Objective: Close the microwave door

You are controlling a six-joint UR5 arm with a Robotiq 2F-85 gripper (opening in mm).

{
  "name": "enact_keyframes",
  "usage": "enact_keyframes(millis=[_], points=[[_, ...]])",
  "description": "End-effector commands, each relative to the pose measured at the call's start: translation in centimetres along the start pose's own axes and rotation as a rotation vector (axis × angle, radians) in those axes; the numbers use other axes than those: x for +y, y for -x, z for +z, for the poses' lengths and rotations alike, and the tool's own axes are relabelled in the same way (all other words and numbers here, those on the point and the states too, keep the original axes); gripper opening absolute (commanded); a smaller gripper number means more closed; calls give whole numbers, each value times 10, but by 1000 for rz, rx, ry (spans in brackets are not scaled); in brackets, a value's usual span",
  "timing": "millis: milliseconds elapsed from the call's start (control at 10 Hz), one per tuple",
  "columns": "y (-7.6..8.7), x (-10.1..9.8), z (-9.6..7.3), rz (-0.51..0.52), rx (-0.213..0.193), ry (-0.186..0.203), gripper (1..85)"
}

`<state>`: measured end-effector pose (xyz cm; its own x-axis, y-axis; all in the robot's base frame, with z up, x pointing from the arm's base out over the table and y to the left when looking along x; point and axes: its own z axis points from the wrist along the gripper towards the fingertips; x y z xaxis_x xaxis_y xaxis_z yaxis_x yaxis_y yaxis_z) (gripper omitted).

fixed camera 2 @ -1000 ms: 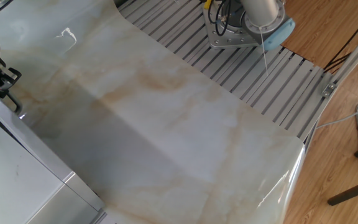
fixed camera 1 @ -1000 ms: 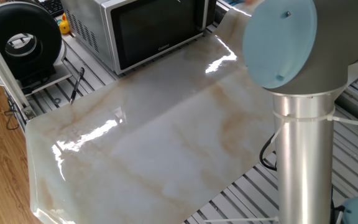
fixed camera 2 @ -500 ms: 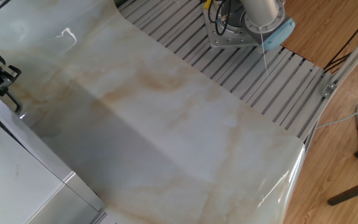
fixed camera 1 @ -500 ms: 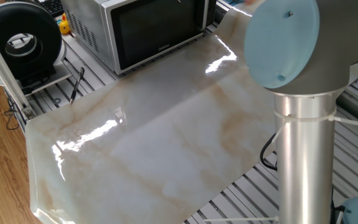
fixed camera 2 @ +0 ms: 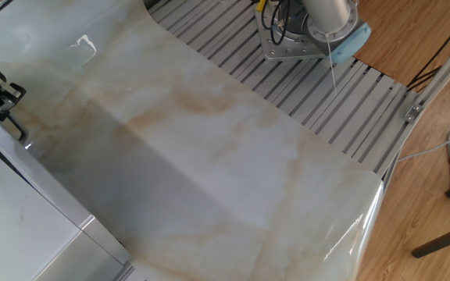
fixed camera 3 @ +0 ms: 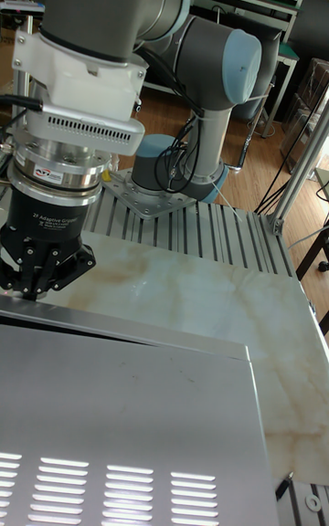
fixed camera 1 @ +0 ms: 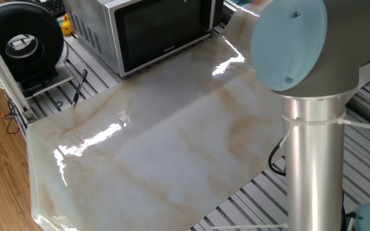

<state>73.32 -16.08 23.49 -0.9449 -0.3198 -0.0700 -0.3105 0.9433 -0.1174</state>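
Observation:
The silver-grey microwave stands at the far edge of the table, and its top panel fills the foreground of the tall fixed view. The microwave door, dark glass with a small white logo at its lower edge, stands slightly ajar from the front of the body. My gripper hangs at the microwave's front corner on the right-hand side of the door. In the tall fixed view the gripper dips behind the top edge, which hides its fingertips. Nothing shows between the fingers.
A glossy marble-patterned sheet covers the table. A round black fan-like device sits left of the microwave, with a small yellow toy between them. The arm's large elbow and column block the right side. Slatted metal table surrounds the arm's base.

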Motion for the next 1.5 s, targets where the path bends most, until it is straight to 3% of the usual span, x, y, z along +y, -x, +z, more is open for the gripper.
enact_keyframes(millis=[0,1400], points=[[4,2,0,-3,-7,10,13],[11,7,0,-34,-26,32,13]])
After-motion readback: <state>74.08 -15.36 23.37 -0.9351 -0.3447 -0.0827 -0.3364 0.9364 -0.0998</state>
